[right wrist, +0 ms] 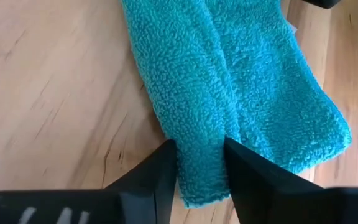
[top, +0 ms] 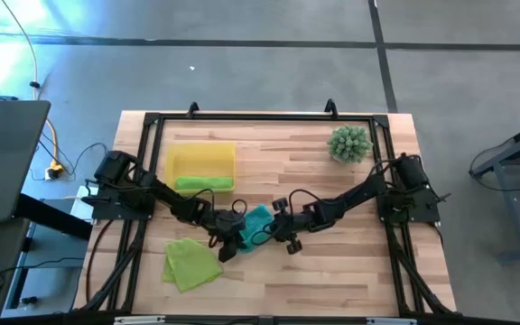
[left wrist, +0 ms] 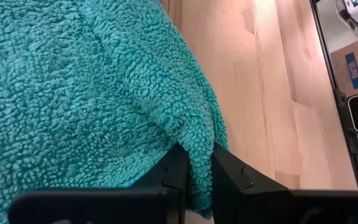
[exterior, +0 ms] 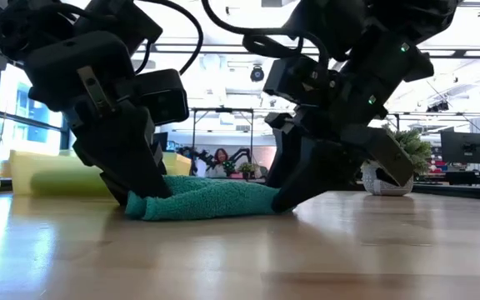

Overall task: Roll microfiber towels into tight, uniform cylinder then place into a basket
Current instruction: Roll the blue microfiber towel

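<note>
1. Lime-green flat towel (top: 190, 263) lay nearest the table's front edge, at about 8 o'clock from the table centre in the high view, unrolled and clear of both arms.

2. Just beyond it, the teal towel (top: 256, 225) lay near the table centre, partly folded into a loose band whose long axis ran roughly 3-to-9 o'clock in the low view, spanning from one gripper to the other.

3. Left gripper (left wrist: 194, 168) stood at the towel's 9 o'clock end, its fingers nipped onto a fold of the teal pile; the left wrist view showed cloth pinched between them.

4. Right gripper (right wrist: 201, 165) stood at the towel's 3 o'clock end, its fingers straddling one folded strip of the teal cloth and closing on it from both sides; it was not yet grasping that strip.

5. Judged relation: both arms sat equally close, one at each end of the band, so any rolling would have to proceed across the long axis.

6. Farther back, at about 10 o'clock, the basket (top: 227, 149) held one rolled lime-green towel (top: 204, 183) along its near wall; the rest of it looked unfilled.

7. Farthest, at about 2 o'clock, stood the spiky green plant (top: 349, 143), well apart from the work.
</note>
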Robot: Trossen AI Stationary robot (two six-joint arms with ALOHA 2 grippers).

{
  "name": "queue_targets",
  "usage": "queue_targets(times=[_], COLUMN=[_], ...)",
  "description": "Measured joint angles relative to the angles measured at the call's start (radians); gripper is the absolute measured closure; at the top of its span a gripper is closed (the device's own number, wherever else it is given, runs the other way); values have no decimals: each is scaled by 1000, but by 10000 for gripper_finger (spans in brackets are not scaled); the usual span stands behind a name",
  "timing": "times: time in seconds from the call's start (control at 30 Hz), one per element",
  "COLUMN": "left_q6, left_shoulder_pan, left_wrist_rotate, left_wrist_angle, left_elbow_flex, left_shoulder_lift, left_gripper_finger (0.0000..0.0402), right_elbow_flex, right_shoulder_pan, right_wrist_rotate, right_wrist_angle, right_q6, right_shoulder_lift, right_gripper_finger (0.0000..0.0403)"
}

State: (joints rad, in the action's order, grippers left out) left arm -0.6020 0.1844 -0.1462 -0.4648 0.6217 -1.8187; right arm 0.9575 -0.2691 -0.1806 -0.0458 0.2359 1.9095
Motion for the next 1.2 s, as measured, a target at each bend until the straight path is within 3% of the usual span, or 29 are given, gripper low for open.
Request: queue_targets(times=[0.2,0.53,0.67,0.83,1.0,1.2], left_q6=[7,7,9,66,90,212], left_shoulder_pan=[0,-2,-7,-15,3,83], left_wrist_rotate=[-13,-105,-113,-115,-31,95], left_wrist_angle=[5,119,226,345,436,272], left_elbow_flex=[0,0,2,-4,-2,0], left_shoulder_lift=[12,61,101,180,299,368], left_gripper_finger=[356,313,295,288,288,288], right_elbow_flex=[2,4,3,-3,-5,-7], right_shoulder_pan=[0,3,7,41,96,167], right_wrist_rotate=[0,93,185,385,571,729], right_wrist_angle=[9,54,49,66,75,68], right_q6=[-66,-235,-286,-401,-535,-727], right_shoulder_lift=[22,22,20,5,-5,-2], right_gripper_finger=[302,395,396,400,401,401])
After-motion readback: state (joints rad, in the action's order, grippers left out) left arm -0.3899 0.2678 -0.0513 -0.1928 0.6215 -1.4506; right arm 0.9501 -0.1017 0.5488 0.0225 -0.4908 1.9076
